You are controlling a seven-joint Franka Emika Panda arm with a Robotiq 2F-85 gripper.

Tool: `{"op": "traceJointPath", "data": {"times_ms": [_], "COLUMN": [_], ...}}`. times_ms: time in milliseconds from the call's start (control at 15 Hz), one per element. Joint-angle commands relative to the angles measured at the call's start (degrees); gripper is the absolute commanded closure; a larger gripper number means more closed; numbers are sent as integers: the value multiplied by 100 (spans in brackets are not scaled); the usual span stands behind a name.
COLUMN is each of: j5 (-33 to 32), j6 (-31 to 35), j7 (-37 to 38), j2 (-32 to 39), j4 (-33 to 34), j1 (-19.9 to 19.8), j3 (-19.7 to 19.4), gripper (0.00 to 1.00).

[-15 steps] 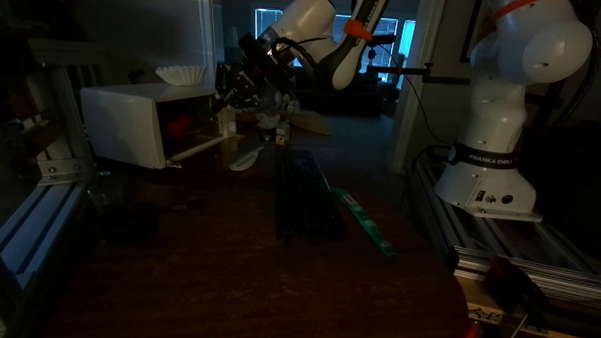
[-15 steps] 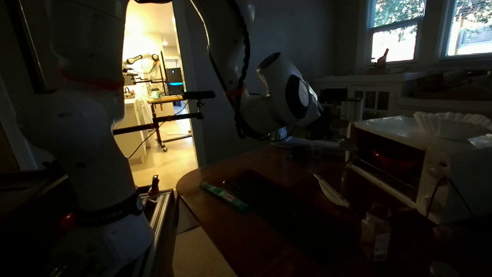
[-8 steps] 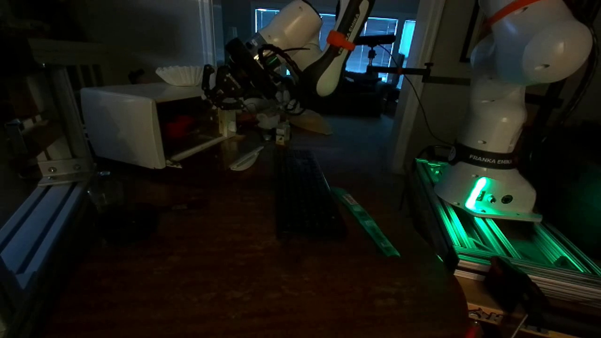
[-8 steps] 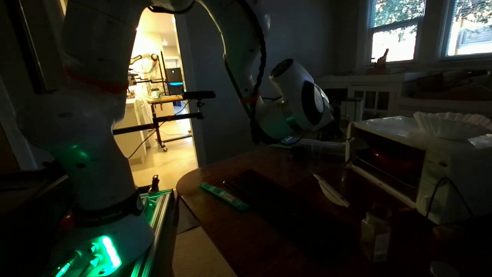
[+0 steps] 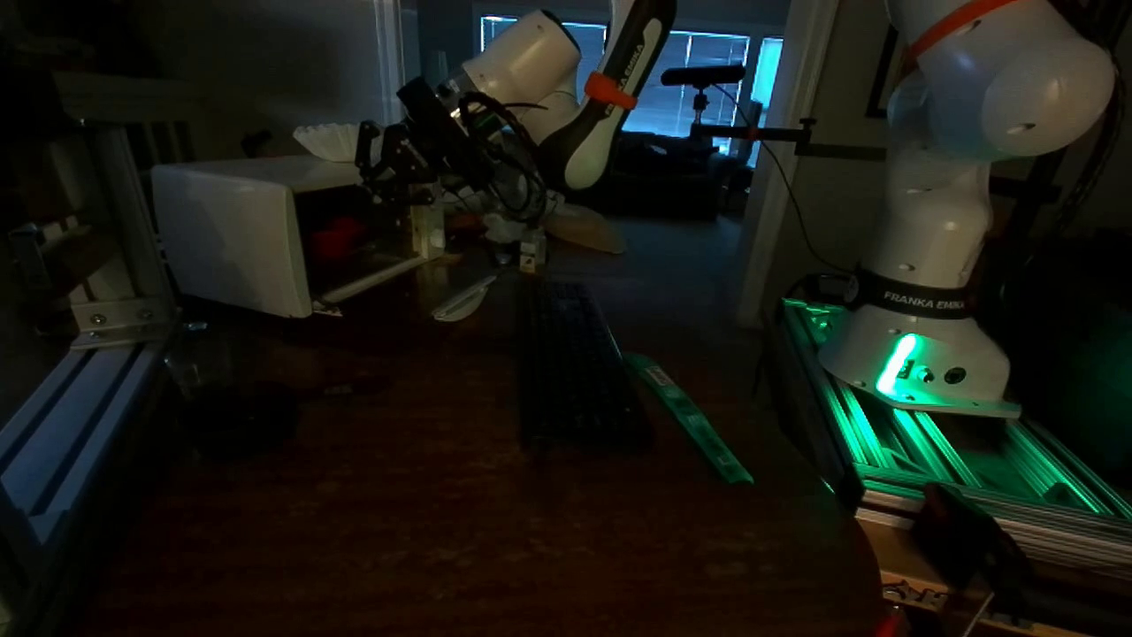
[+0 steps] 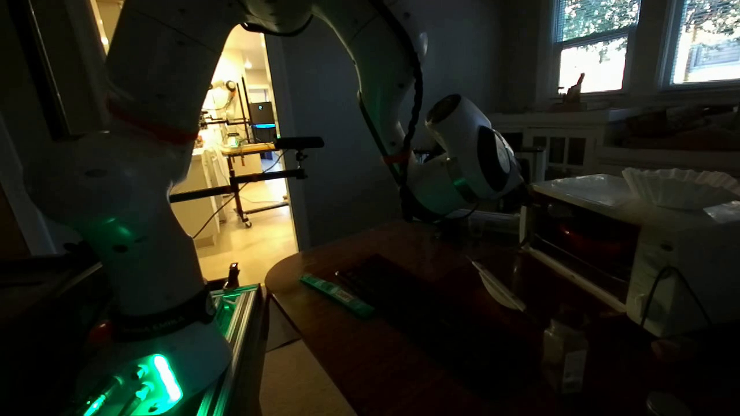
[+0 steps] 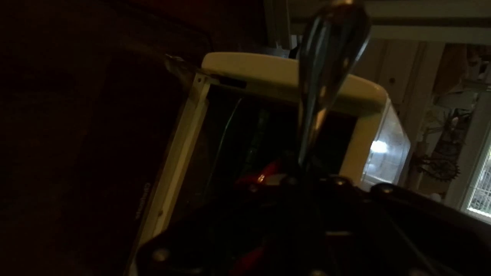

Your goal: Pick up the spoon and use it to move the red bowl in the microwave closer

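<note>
My gripper (image 7: 303,178) is shut on the metal spoon (image 7: 326,65) in the wrist view. The spoon's wide shiny end sticks out past the fingers. The white microwave (image 5: 225,234) has its dark cavity open; it also shows in the wrist view (image 7: 249,67) and in an exterior view (image 6: 670,266). The red bowl (image 5: 336,239) sits inside the cavity; it also shows in an exterior view (image 6: 589,240). In the wrist view the red bowl (image 7: 249,179) is mostly hidden behind my dark fingers. In an exterior view my gripper (image 5: 367,164) is in front of the cavity's upper side, outside it.
A white paper coffee filter (image 6: 682,188) stands on the microwave. A pale dish (image 5: 464,301) lies on the table before it, near a black keyboard (image 5: 579,372). A green packet (image 5: 690,420) lies beside the keyboard. A glass jar (image 6: 565,355) stands near the microwave's front.
The arm and gripper have moved towards the microwave and slightly lower. The light on the robot's base has turned on green. The red bowl and the table objects have not visibly moved.
</note>
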Motion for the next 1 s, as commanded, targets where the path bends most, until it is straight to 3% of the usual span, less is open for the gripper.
{"op": "traceJointPath", "data": {"times_ms": [0, 933], "j5": [41, 62], "j6": [249, 418], "j7": [63, 221], "j2": [400, 993], "j4": [451, 1044], "j1": [-141, -401], "j3": [86, 182], "gripper": [98, 98]}}
